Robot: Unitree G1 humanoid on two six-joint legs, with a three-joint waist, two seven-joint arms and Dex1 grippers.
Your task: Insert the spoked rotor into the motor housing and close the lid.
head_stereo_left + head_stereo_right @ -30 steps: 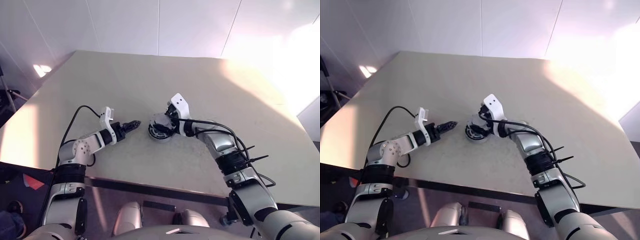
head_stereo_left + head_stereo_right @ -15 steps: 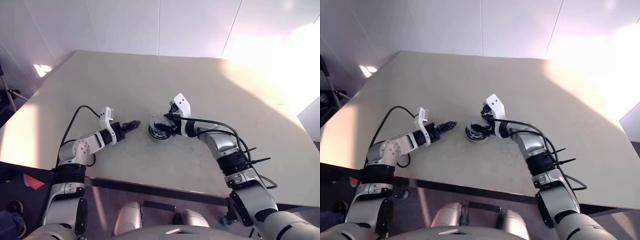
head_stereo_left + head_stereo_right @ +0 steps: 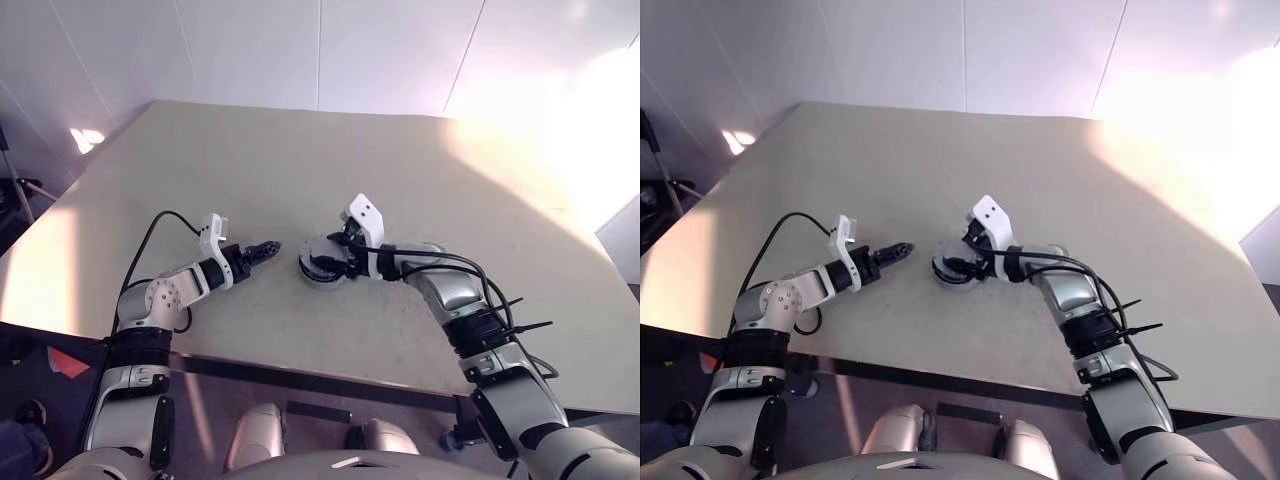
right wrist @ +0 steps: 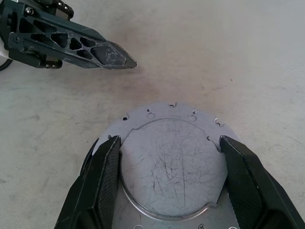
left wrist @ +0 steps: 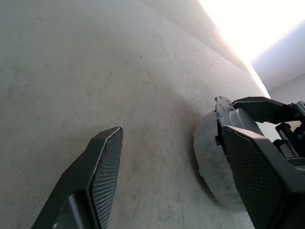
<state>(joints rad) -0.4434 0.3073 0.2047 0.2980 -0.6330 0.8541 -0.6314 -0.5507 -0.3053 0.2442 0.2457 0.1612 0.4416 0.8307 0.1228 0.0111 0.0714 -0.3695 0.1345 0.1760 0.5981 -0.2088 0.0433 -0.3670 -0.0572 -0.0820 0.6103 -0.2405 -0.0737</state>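
The right gripper (image 4: 167, 186) stands with its two black fingers spread either side of a round, scratched light grey metal disc (image 4: 172, 164), probably the lid seated on the motor housing; whatever lies under it is hidden, and the pads touch its rim. The left gripper (image 3: 262, 250), fingers apart and empty, hovers low just beside the disc. Bare beige tabletop (image 3: 420, 170) spreads wide beyond both grippers.

The right hand (image 4: 169, 191) grips the grey disc (image 4: 171, 164); the picture's edge cuts off the disc's near rim.
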